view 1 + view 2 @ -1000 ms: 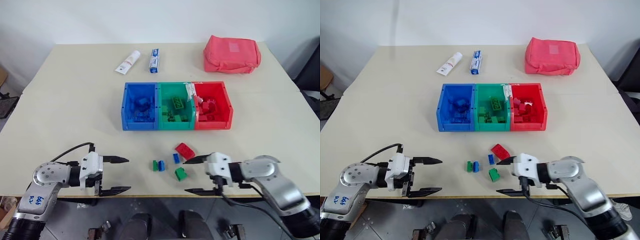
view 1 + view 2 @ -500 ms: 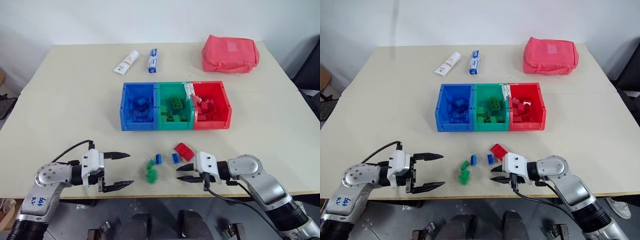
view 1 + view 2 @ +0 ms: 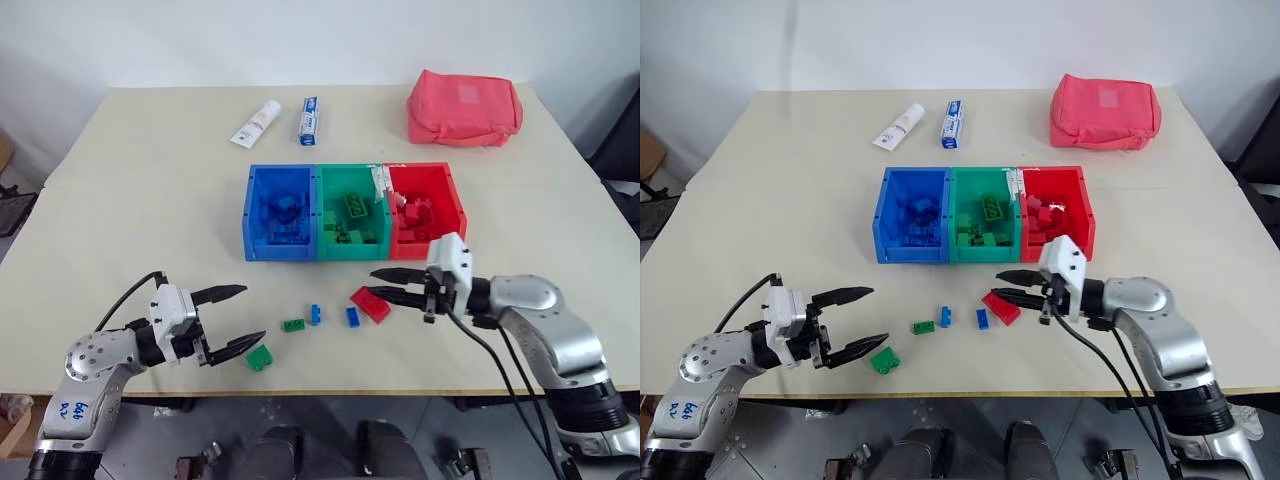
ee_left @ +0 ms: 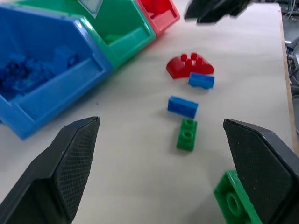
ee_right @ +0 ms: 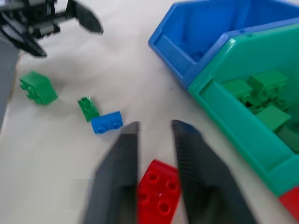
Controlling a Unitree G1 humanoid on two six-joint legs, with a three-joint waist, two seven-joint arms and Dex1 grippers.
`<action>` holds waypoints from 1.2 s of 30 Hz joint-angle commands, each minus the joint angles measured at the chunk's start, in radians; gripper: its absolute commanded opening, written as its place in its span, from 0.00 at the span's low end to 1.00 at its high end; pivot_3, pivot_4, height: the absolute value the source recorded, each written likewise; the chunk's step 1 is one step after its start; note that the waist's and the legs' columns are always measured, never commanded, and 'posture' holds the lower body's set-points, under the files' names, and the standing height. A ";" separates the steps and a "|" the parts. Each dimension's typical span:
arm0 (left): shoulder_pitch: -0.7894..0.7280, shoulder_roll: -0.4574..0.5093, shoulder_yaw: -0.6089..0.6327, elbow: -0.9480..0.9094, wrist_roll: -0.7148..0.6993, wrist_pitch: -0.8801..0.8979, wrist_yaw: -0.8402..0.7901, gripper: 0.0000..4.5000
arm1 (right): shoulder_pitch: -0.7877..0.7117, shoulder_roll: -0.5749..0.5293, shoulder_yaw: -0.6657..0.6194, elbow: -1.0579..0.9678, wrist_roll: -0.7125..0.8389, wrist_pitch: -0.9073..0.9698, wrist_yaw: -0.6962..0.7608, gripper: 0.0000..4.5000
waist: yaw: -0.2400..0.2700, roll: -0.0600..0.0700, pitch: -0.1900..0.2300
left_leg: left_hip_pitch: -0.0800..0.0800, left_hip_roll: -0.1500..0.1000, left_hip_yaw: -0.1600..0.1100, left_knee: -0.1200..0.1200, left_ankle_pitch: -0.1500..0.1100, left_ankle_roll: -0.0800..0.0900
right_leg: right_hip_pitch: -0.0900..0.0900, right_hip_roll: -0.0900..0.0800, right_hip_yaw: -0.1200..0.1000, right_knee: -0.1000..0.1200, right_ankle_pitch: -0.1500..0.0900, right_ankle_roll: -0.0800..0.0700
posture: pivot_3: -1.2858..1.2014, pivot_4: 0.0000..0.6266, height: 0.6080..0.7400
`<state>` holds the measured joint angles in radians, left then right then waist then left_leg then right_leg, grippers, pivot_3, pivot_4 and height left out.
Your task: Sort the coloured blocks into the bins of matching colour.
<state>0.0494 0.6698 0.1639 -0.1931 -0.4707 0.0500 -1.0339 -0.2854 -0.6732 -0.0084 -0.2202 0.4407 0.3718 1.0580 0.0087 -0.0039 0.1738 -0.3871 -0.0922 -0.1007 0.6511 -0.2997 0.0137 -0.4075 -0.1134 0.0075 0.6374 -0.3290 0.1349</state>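
Beige and broad, the table [image 3: 140, 190] spreads before me against a pale wall. At its far right corner lies a pink-red fabric pouch [image 3: 464, 108]. In the middle stand the three joined bins in a row: the blue bin [image 3: 281, 213] on my left, the green bin [image 3: 350, 215] in the centre and the red bin [image 3: 425, 210] on my right, each already holding bricks of its own colour. Beyond them, toward the far edge, lie a white tube and a blue-and-white toothpaste box [image 3: 256, 124], side by side and a little apart.

My right gripper [image 3: 388, 284] hangs just in front of the red bin, above the table, its two fingers drawn near each other with a narrow gap between them and nothing in it. Just below its tips lies the red block [image 3: 371, 303], the biggest of the loose bricks. My left gripper [image 3: 238, 318] hovers near the front edge on my left, fingers spread wide and empty.

Loose bricks lie between my two grippers, in front of the bins: a larger green block [image 3: 259, 357] close to my left fingertips, a small green block [image 3: 293, 325], then two small blue blocks [image 3: 315, 314], the second [image 3: 352, 317] just beside the red one.
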 commanded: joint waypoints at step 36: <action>-0.156 -0.014 -0.086 0.032 0.008 -0.013 -0.050 1.00 | 0.058 0.089 0.123 -0.026 -0.185 0.106 -0.267 0.49 | -0.010 0.000 0.000 | 0.001 0.000 0.001 0.000 0.000 0.000 | -0.001 0.001 0.000 0.002 0.000 0.000 | 0.52 0.24 1.00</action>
<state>-0.1069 0.6651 0.0584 -0.1244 -0.4424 0.0416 -1.0935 -0.2365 -0.5731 0.1417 -0.2280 0.2347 0.4867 0.7765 -0.0009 -0.0042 0.1735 -0.3862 -0.0919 -0.0995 0.6515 -0.2994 0.0133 -0.4082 -0.1126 0.0075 0.6398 -0.3290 0.1349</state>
